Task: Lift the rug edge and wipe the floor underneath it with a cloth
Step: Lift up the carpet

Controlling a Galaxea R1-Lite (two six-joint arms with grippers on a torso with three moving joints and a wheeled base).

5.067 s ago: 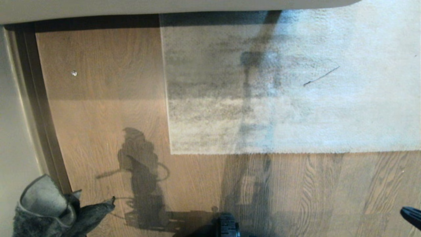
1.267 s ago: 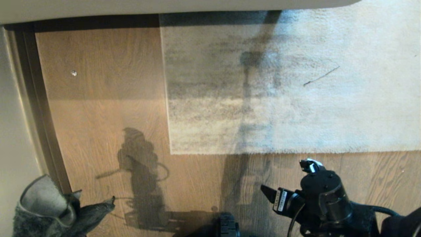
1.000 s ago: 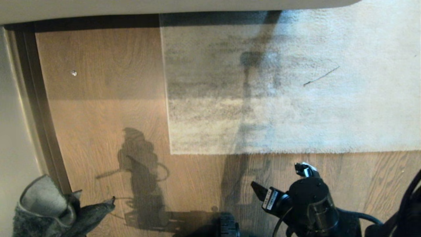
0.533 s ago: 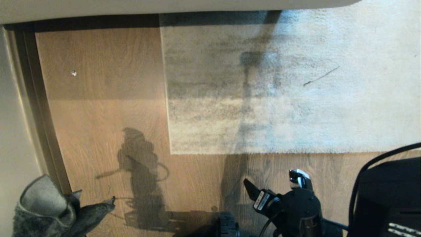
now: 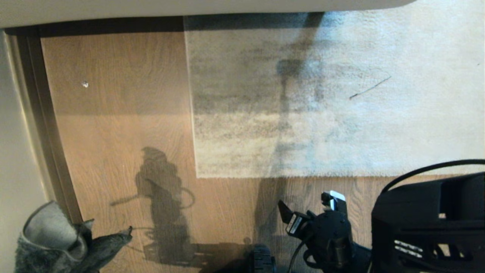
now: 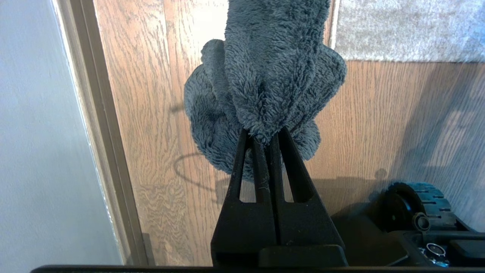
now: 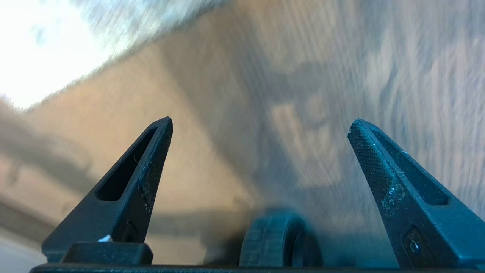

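The grey-beige rug (image 5: 322, 106) lies flat, its near rug edge (image 5: 303, 176) ending in a square corner (image 5: 197, 176). Bare wood floor (image 5: 121, 132) lies to its left and in front. My right gripper (image 5: 307, 200) hovers over the floor just in front of that edge, open and empty. In the right wrist view the right gripper (image 7: 260, 123) has only blurred floor (image 7: 310, 113) and my base wheel between its fingers, with the rug (image 7: 144, 15) beyond. My left gripper (image 6: 264, 134) is shut on the dark grey fluffy cloth (image 6: 269, 68). The cloth (image 5: 57, 242) hangs at the lower left of the head view.
A pale wall (image 5: 15, 132) with a dark baseboard strip (image 5: 45, 125) runs along the left. A white furniture edge (image 5: 189, 7) crosses the top. My base wheel (image 5: 261, 261) sits at the bottom centre. The right arm's black body (image 5: 428, 223) fills the lower right. A small speck (image 5: 85, 84) lies on the floor.
My right gripper has shifted left and slightly nearer in the head view, staying open, and the arm's black body has swung in from the right. The left gripper and cloth have not moved.
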